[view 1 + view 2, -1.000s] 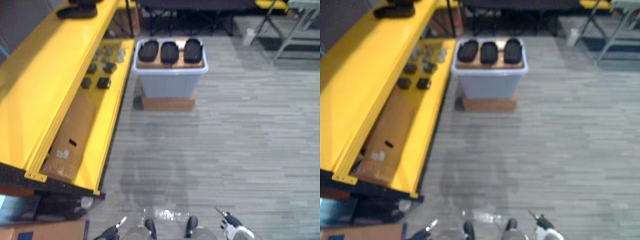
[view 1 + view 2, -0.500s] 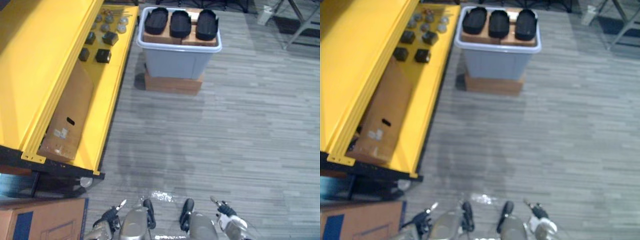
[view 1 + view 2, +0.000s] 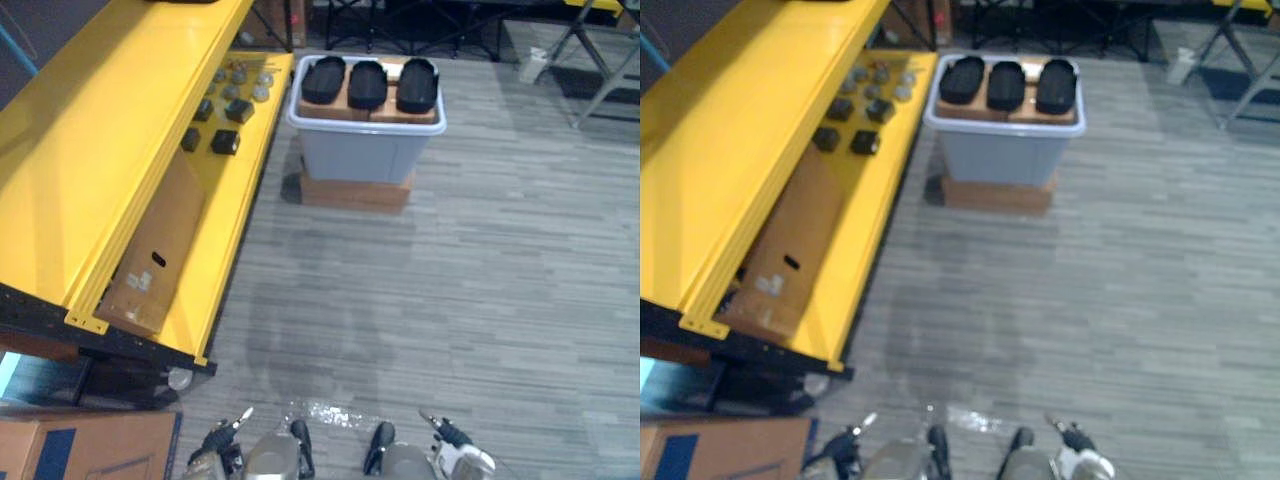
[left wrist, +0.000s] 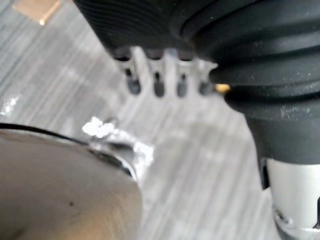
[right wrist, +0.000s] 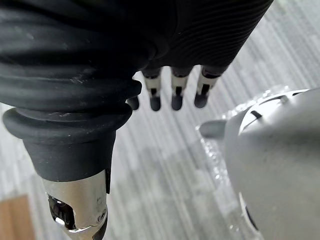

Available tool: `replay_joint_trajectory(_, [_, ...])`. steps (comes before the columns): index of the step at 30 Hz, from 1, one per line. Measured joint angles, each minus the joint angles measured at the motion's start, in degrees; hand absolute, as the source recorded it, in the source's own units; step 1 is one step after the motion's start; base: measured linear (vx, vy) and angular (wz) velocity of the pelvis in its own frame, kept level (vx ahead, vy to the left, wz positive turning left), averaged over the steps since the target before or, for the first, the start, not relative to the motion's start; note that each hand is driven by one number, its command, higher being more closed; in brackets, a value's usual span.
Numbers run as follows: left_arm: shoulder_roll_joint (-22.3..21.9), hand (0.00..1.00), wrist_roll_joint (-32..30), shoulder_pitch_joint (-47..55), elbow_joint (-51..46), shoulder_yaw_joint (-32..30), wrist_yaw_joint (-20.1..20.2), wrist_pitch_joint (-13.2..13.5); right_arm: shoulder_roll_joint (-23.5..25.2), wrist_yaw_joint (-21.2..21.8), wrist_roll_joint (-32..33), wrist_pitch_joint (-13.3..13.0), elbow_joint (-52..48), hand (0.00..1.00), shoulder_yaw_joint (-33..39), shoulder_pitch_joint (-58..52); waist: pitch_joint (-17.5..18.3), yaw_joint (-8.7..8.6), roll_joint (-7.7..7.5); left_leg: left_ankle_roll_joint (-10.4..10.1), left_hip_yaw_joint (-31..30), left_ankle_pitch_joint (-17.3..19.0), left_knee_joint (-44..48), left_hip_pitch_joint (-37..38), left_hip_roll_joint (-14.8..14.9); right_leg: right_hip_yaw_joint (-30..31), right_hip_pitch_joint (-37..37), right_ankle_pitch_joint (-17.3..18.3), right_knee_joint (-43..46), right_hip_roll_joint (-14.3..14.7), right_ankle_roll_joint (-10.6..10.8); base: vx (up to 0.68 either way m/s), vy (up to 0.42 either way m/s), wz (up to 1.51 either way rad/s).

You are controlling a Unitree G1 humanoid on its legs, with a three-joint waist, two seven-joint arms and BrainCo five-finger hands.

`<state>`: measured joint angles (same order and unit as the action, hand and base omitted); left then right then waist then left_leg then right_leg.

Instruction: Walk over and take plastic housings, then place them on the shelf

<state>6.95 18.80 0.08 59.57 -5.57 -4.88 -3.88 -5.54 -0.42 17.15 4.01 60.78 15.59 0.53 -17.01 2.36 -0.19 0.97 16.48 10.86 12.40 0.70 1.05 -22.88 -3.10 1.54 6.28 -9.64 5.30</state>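
Observation:
Three black plastic housings (image 3: 367, 84) lie side by side on cardboard atop a grey bin (image 3: 365, 155), which stands on a brown box on the floor, far ahead of me. The long yellow shelf (image 3: 110, 140) runs along my left. My left hand (image 4: 158, 82) hangs low over the floor near my body, fingers straight and holding nothing. My right hand (image 5: 175, 95) hangs the same way on the other side, also holding nothing. Both are far from the bin.
On the shelf's lower level lie several small dark parts (image 3: 225, 142) and a flat cardboard piece (image 3: 160, 250). A cardboard box (image 3: 80, 448) sits at the lower left. Metal frame legs (image 3: 590, 50) stand at the back right. Grey plank floor stretches to the bin.
The whole picture has shifted as the camera moved. The bin, housings and shelf have stayed in place, and both hands still hang at my sides.

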Motion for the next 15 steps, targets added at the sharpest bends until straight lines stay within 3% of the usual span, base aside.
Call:
replay_joint_trajectory(3, [0.2, 0.0, -2.1, 0.0, 0.0, -0.5, -0.2, -0.2, 0.0, -1.1, 0.3, 0.8, 0.0, 0.0, 0.1, 0.0, 0.1, -0.02, -0.45, 0.4, 1.2, 1.9, 1.3, 0.8, 1.1, 1.5, 1.9, 1.1, 5.7, -0.5, -0.5, 0.01, 0.047, -0.25])
replay_joint_trajectory(5, [1.2, 0.0, -5.3, 0.5, 0.2, -0.3, -1.0, -0.5, 0.7, -1.3, 1.8, 1.8, -0.2, 0.0, 0.2, -1.4, 0.1, -0.7, -0.96, 1.1, 1.6, 3.6, 2.3, 2.7, 2.9, 2.8, 7.0, 3.2, 17.7, -1.4, -1.2, -0.04, 0.08, -0.21])
replay_joint_trajectory(6, [1.5, 0.0, -6.1, 0.9, 0.1, -0.3, -1.1, -0.4, 1.2, -1.1, 2.3, 2.2, -0.2, 0.0, 1.1, -2.3, 0.2, -0.94, -1.1, 1.1, 1.6, 4.0, 2.4, 3.2, 3.2, 2.8, 7.3, 4.0, 17.6, -1.4, -1.7, 0.01, 0.047, -0.01])
replay_joint_trajectory(7, [2.0, 0.0, -6.6, 1.3, 0.1, -0.4, -1.0, -0.4, 1.2, -0.8, 2.1, 2.9, 0.4, 0.0, 1.3, -3.5, 0.9, -0.94, -2.29, 1.1, 1.6, 5.2, 3.2, 3.9, 3.9, 2.8, 8.0, 4.3, 15.5, -1.2, -1.0, 0.06, -0.005, 0.01])
replay_joint_trajectory(10, [2.2, 0.0, -8.1, 2.2, 0.1, -0.6, -0.8, -0.2, 1.8, 0.1, 1.1, 3.8, 2.0, 0.0, 4.1, -8.5, 0.9, -0.99, -3.14, -0.6, 1.2, 8.2, 6.3, 4.4, 5.9, 2.8, 9.7, 0.9, 5.3, -0.9, 1.6, 0.11, -0.05, 0.03])
replay_joint_trajectory(12, [2.0, 0.0, -7.8, 2.3, 0.0, -1.0, -0.8, 0.1, 3.3, 0.5, 0.0, 4.2, 2.9, 0.0, 6.9, -11.9, 1.0, -1.24, -3.15, -2.4, 0.9, 9.6, 7.6, 5.1, 6.2, 3.3, 10.8, -0.9, 1.7, -1.0, 1.7, 0.25, -0.122, 0.11])
replay_joint_trajectory(14, [1.7, 0.0, -5.9, 2.4, -0.7, -1.0, -1.0, 0.2, 5.6, 0.8, -0.2, 5.4, 3.5, 0.0, 8.5, -16.1, 1.5, -2.15, -3.04, -4.4, -0.5, 11.8, 9.2, 6.2, 6.4, 5.8, 10.7, -1.7, 0.6, -0.2, 0.6, 0.34, -0.204, 0.33])
replay_joint_trajectory(15, [0.3, 0.0, -5.1, 2.4, -1.8, -0.9, -1.3, 0.2, 6.4, 0.9, -1.2, 6.2, 4.1, 0.0, 9.3, -17.5, 2.5, -3.41, -1.53, -5.6, -1.9, 13.8, 9.6, 6.9, 7.8, 7.7, 11.5, -4.5, 4.6, 0.9, -0.9, 0.29, -0.198, 0.37])
